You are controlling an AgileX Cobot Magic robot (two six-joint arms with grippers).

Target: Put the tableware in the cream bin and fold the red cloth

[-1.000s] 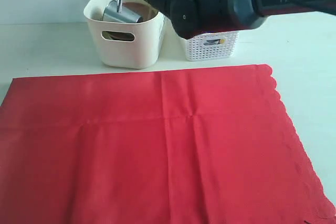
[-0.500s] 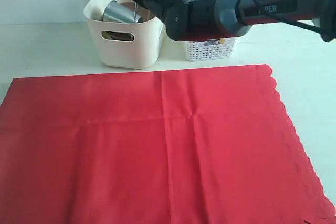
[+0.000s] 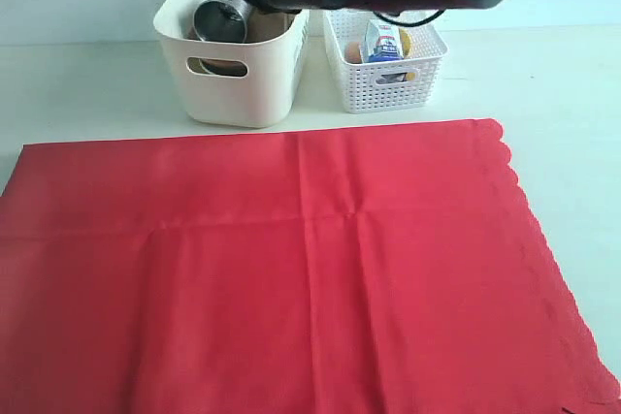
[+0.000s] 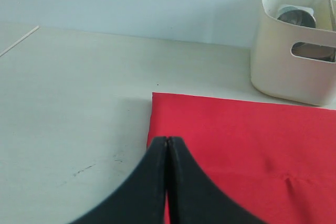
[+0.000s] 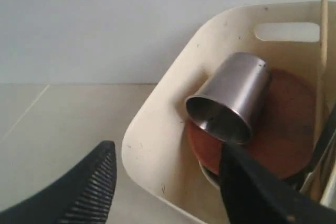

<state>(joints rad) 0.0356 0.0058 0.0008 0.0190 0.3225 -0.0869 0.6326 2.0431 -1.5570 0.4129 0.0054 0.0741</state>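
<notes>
1. Left gripper (image 4: 167, 141): jaws pressed together, holding nothing, well above a corner of the red cloth (image 4: 236, 145).
2. The cloth lies spread flat and unfolded, just short of the cream bin (image 3: 233, 79).
3. In the bin, a steel cup (image 5: 231, 103) lies on its side on the brown plate (image 5: 286, 135); a chopstick (image 5: 321, 61) leans by the wall.
4. Right gripper (image 5: 167, 153): jaws wide, empty, above the bin's rim.
5. Judgement: the drop-off looks finished. Lift the right gripper straight up, clear of rim and chopstick, before crossing to the cloth.
</notes>
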